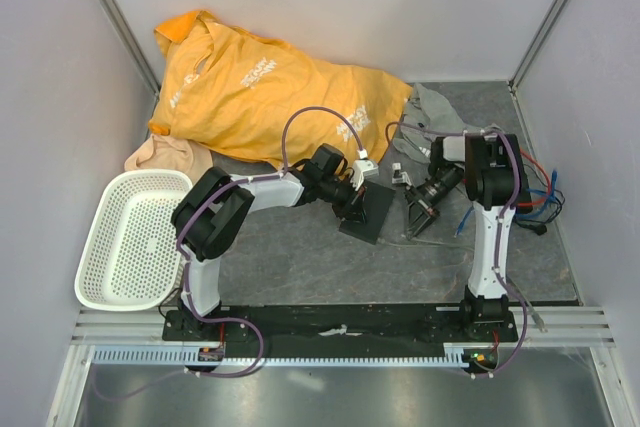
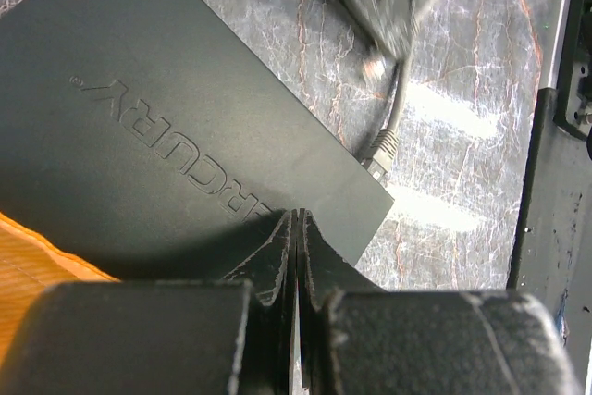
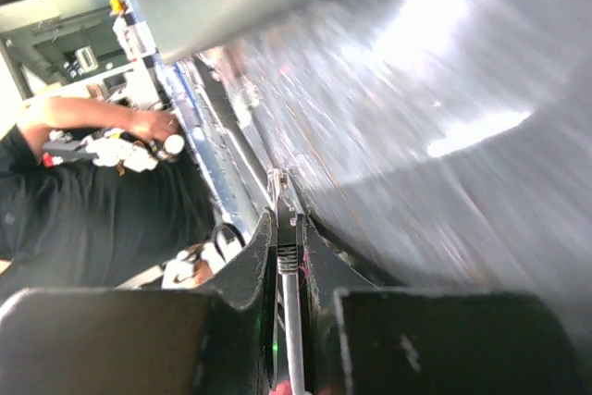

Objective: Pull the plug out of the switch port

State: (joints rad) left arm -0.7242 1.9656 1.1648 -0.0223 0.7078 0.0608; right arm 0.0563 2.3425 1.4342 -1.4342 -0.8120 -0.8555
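The flat matte-black box point(image 1: 372, 217) lies mid-table; in the left wrist view point(image 2: 166, 117) its top shows embossed lettering. My left gripper point(image 1: 352, 211) is shut and empty, its tips point(image 2: 296, 219) pressed on the box top near the edge. A grey plug point(image 2: 377, 149) with a grey cable sits at the box's edge; I cannot tell if it is seated. My right gripper point(image 1: 418, 221) hangs just right of the box, blurred in the left wrist view point(image 2: 375, 16). It point(image 3: 289, 219) is shut on a plug point(image 3: 287, 252) whose clear tip sticks out free.
An orange shirt point(image 1: 270, 87) lies at the back, with a peach cloth point(image 1: 165, 155) and a grey cloth point(image 1: 440, 112) beside it. A white mesh basket point(image 1: 135, 237) stands at the left. Blue and red cables point(image 1: 540, 197) lie at the right. A person point(image 3: 83, 201) sits beyond the table front.
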